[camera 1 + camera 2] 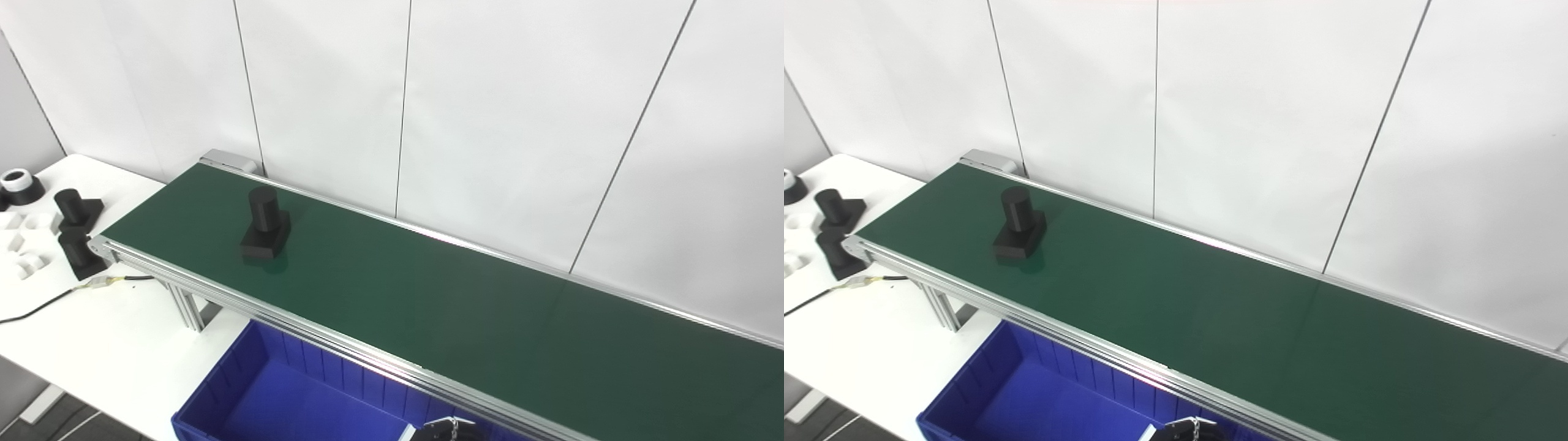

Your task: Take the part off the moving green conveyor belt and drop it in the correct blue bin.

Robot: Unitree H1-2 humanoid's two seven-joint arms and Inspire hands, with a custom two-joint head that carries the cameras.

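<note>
Black plastic part (pixel 264 223), a cylinder upright on a square base, stands on the green conveyor belt (pixel 429 300) at upper left; blue plastic bin (pixel 288 398) sits below the belt's near rail; one robot hand (pixel 444 429) barely shows at bottom edge, side and grasp state unreadable.

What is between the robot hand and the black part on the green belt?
Only bare green belt and its silver rail lie between the robot hand and the black part, in both views.

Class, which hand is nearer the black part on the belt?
Right, apparently: only one hand shows, at the bottom edge by the bin, far below-right of the part. The left is out of view.
</note>
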